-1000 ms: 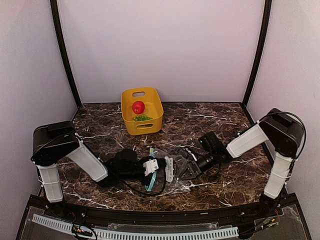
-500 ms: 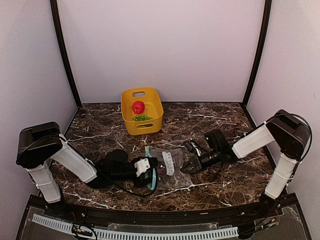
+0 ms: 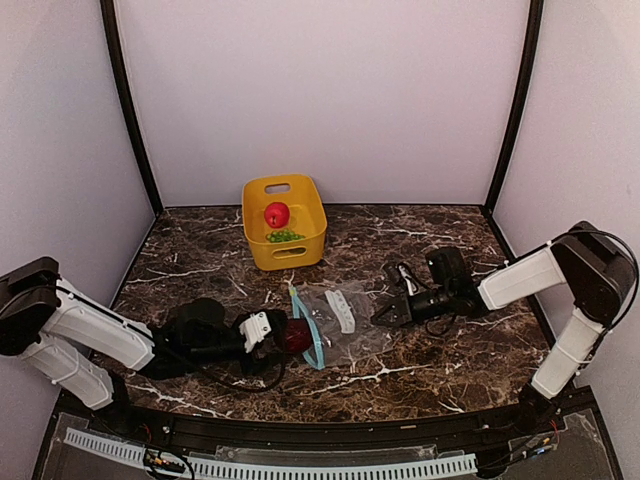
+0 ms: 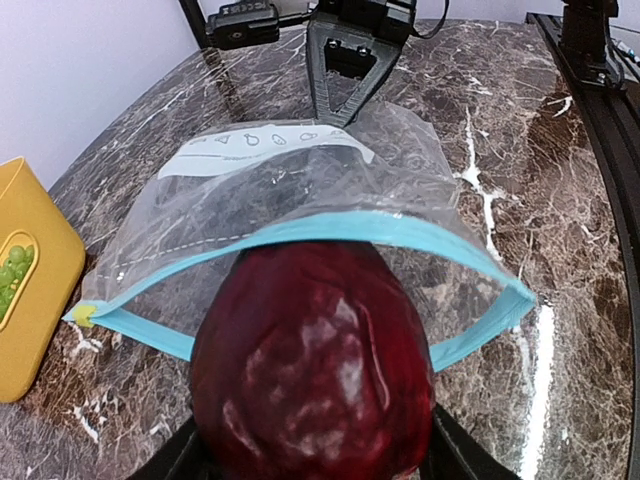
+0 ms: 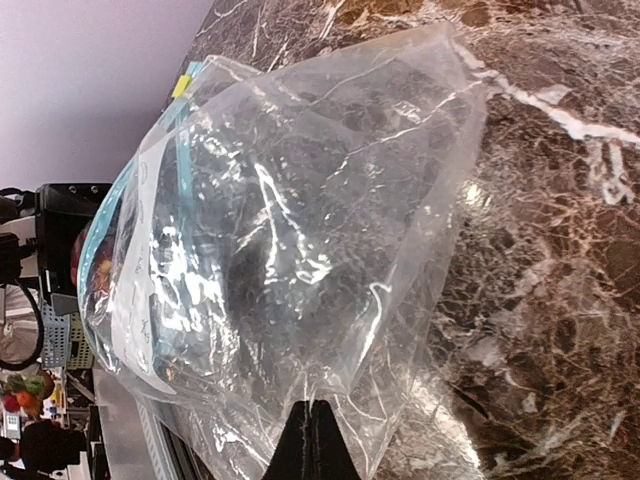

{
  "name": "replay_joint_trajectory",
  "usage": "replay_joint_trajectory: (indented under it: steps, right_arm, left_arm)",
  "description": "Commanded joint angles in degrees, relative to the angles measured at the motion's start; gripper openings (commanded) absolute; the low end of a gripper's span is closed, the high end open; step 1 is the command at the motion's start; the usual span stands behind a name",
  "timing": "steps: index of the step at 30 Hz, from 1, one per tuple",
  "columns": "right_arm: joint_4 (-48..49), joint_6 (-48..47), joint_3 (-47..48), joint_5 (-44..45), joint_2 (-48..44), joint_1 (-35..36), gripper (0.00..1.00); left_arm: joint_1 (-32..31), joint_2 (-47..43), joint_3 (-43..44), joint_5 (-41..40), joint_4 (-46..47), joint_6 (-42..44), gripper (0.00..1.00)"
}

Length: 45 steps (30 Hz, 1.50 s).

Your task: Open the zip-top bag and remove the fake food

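The clear zip-top bag (image 3: 340, 322) lies open on the marble table, its teal zip strip (image 3: 310, 335) facing left. My left gripper (image 3: 285, 335) is shut on the dark purple-maroon fruit (image 3: 296, 335) and holds it just outside the bag's mouth; in the left wrist view the fruit (image 4: 315, 365) fills the space between my fingers in front of the strip (image 4: 340, 228). My right gripper (image 3: 388, 313) is shut on the bag's closed far edge (image 5: 330, 385). The red fruit (image 3: 277, 214) and green grapes (image 3: 284, 236) lie in the yellow bin.
The yellow plastic bin (image 3: 250, 225) stands at the back centre, against the rear wall. Its side shows at the left edge of the left wrist view (image 4: 25, 300). Black frame posts stand at both back corners.
My left gripper has drawn back to the left and pulled the dark fruit out of the bag's mouth. My right gripper has moved toward the rear wall, stretching the bag flat.
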Motion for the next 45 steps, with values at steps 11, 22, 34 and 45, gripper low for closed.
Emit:
replay_joint_trajectory:
  steps: [11,22,34,45]
  right_arm:
    - [-3.19,-3.65,-0.96,0.91,-2.97,-4.17,0.0]
    - [-2.09,-3.35,-2.57,0.29,-4.62,-4.17,0.0]
    - [1.18,-2.02,-4.71,-1.09,-4.66,-4.17,0.0]
    - [2.47,-1.47,-4.97,-1.72,-4.46,-4.17,0.0]
  left_arm:
    - [10.73,-15.38,14.02,-11.16,-19.55,-10.39,0.48]
    - [19.88,3.42,44.94,-13.56,-40.9,-13.79,0.53]
    - [24.61,30.23,76.98,-13.31,-55.55,-10.96,0.57]
    - [27.79,46.25,93.6,-11.91,-61.39,-11.04,0.62]
